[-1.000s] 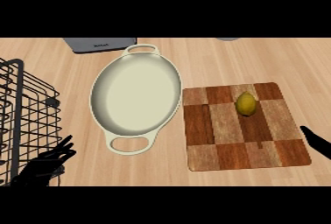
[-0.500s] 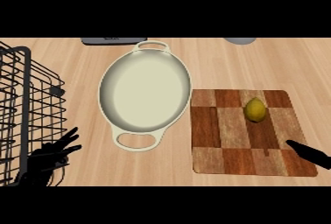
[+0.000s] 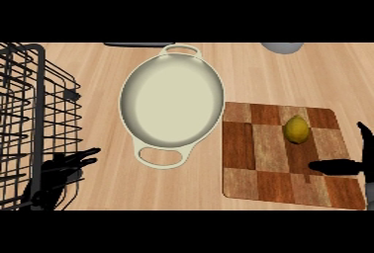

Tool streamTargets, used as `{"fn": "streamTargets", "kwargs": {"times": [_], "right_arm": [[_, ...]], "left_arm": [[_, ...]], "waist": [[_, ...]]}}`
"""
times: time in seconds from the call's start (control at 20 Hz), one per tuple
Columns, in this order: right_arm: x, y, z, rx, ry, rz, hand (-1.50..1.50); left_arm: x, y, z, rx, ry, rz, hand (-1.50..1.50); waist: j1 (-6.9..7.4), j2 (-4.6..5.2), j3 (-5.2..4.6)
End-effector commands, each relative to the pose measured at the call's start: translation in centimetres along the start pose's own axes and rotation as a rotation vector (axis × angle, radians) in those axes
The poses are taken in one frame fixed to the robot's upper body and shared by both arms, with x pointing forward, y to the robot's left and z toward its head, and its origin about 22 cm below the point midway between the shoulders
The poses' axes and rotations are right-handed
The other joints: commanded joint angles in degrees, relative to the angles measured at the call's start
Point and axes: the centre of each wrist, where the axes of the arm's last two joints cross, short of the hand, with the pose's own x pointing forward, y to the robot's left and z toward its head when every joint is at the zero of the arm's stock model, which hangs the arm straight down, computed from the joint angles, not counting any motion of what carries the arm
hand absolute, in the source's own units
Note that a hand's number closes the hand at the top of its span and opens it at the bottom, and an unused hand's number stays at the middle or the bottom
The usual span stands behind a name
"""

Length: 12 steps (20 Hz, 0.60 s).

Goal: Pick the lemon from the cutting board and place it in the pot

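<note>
One lemon (image 3: 296,129), one cutting board (image 3: 272,173), one pot (image 3: 172,99), two open hands

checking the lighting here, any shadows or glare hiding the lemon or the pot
Head view: light is even, no glare; the lemon on the cutting board and the pot show clearly. Head view: the black right hand and left hand read as dark shapes.

wire rack (image 3: 29,123) crowding left, pot (image 3: 171,96) unobstructed
</note>
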Motion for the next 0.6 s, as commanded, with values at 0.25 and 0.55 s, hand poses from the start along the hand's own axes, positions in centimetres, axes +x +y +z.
{"fn": "streamTargets", "kwargs": {"times": [0.25,0.55], "right_arm": [[7.6,-0.6,0.3,0.236,0.153,0.121,-1.5],[10.4,-0.1,-0.3,0.272,0.19,0.177,-1.5]], "left_arm": [[5.9,1.5,-0.3,0.099,-0.26,-0.261,0.0],[6.4,2.3,-0.7,0.104,-0.269,-0.272,0.0]], "waist": [[0.1,-1.07,-0.67],[-0.2,-0.8,-0.68]]}}
